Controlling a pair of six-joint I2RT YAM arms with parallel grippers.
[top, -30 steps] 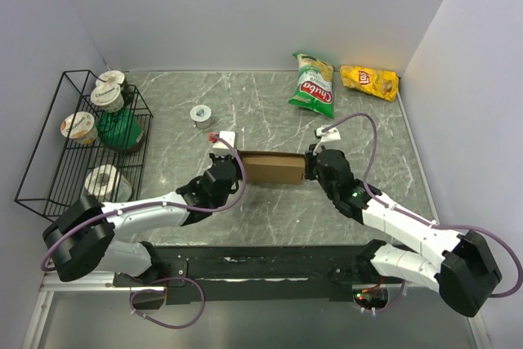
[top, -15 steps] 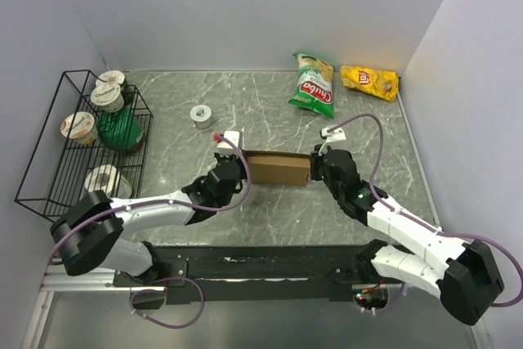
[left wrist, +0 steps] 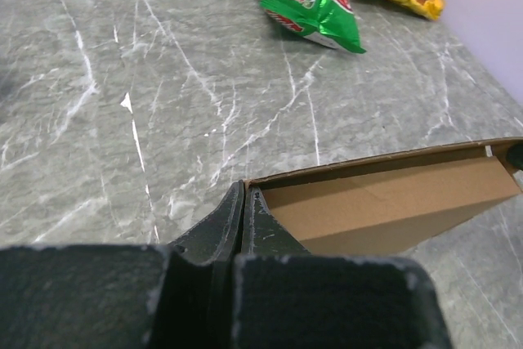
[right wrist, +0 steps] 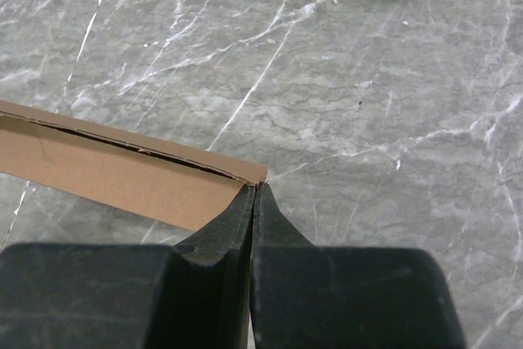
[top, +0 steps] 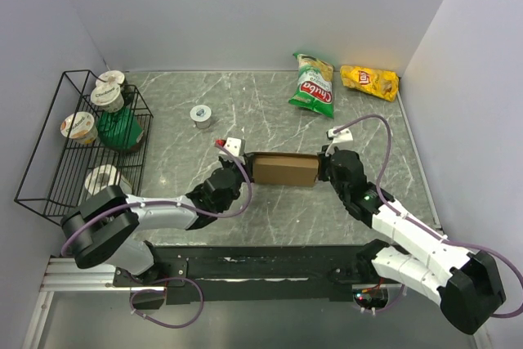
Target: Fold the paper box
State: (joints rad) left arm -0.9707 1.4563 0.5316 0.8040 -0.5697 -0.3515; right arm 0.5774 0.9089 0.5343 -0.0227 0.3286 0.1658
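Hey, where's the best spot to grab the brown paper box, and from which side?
Probably its short ends: the paper box lies long left-to-right, with thin upright walls a two-finger pinch fits over. Come in from each end, where the left gripper and right gripper sit shut at its corners.

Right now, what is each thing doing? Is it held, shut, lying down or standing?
paper box: pinched at both ends, between the two arms.
left fingers: shut on the paper box's left corner.
right fingers: shut on its right corner.
green snack bag: lying flat, untouched.
yellow snack bag: lying flat in the back corner.
tape roll: lying flat, hole up.
wire rack: standing, holding cups.
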